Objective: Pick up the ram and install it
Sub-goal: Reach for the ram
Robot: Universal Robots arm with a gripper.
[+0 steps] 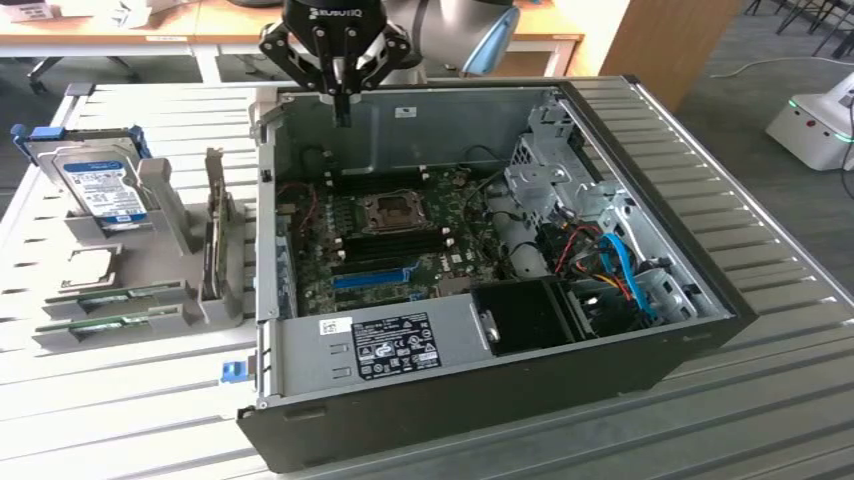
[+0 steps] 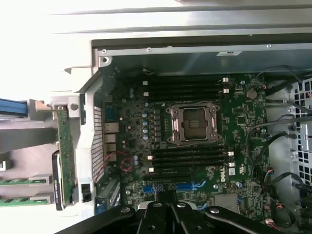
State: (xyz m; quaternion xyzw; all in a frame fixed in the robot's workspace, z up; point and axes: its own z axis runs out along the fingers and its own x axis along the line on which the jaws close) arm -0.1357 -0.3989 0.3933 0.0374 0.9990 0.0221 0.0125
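Overhead, closed gripper (image 1: 343, 116) hangs clear above open case (image 1: 467, 410).

On slatted table (image 1: 781, 425): open computer case (image 1: 467, 418), grey rack (image 1: 163, 190).

Exterior cam: high, off one corner of the open computer case (image 1: 441, 400), angled down, mid range, takes in the whole case plus the parts rack (image 1: 163, 200) on the exterior view's left. Wrist cam: close, looking straight down into the case past the gripper (image 2: 165, 194). Overlap: motherboard (image 2: 139, 122), CPU socket (image 2: 194, 122), rack edge.
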